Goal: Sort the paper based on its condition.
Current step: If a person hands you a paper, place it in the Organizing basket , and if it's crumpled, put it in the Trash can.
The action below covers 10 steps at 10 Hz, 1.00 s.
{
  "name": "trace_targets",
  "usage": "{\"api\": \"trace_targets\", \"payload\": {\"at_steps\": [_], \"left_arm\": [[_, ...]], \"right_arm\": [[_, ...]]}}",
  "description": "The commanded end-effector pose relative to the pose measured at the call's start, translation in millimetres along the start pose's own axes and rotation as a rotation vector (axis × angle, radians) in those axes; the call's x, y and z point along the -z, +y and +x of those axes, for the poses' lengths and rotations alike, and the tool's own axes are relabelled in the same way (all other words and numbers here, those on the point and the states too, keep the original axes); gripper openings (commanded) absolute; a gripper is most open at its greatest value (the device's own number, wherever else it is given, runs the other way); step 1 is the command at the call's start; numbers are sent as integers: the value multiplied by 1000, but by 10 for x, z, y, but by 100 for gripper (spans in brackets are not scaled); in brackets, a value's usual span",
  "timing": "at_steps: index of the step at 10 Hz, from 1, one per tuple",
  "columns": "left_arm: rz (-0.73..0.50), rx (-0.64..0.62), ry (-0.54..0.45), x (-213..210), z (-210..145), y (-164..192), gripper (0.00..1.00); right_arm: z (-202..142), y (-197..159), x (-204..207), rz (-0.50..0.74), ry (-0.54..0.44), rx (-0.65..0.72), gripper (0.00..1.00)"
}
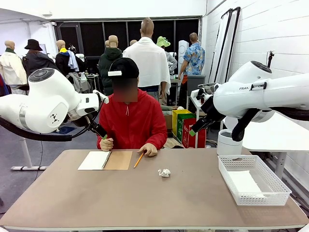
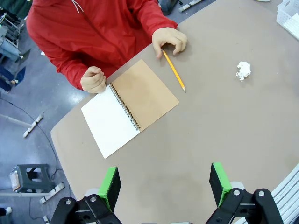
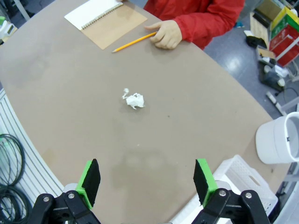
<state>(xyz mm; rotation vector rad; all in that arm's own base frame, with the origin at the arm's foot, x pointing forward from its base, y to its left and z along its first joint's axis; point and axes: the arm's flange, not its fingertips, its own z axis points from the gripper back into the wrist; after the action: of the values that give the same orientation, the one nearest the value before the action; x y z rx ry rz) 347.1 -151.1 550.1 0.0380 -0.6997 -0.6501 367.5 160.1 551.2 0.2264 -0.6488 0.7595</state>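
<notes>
A crumpled ball of white paper (image 1: 164, 172) lies on the brown table (image 1: 145, 200), right of the middle; it also shows as the crumpled paper (image 2: 243, 70) and the crumpled paper (image 3: 134, 100) in the wrist views. A flat white sheet (image 1: 244, 182) rests inside the white mesh basket (image 1: 264, 198) at the right. My left gripper (image 2: 165, 184) hangs open high above the table, near the notebook's side. High over the ball, my right gripper (image 3: 147, 182) is open too. Both hold nothing.
An open spiral notebook (image 1: 105, 160) and a yellow pencil (image 1: 139, 159) lie before the person in red, whose hands rest on the far edge. A white bin (image 3: 278, 140) stands on the table beyond the basket corner (image 3: 233, 177).
</notes>
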Motion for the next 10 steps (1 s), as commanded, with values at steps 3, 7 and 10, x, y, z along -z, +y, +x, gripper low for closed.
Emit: {"api": "trace_targets", "payload": {"at_steps": [3,7,10], "left_arm": [[0,0,0,0,-1,-2,100],[0,0,0,0,-1,-2,100],[0,0,0,0,-1,-2,100]], "right_arm": [[-3,-5,1,-2,-1,1,100],[215,184,438,-19,91,-127,100],[291,407,952,7,160,-236,100]]}}
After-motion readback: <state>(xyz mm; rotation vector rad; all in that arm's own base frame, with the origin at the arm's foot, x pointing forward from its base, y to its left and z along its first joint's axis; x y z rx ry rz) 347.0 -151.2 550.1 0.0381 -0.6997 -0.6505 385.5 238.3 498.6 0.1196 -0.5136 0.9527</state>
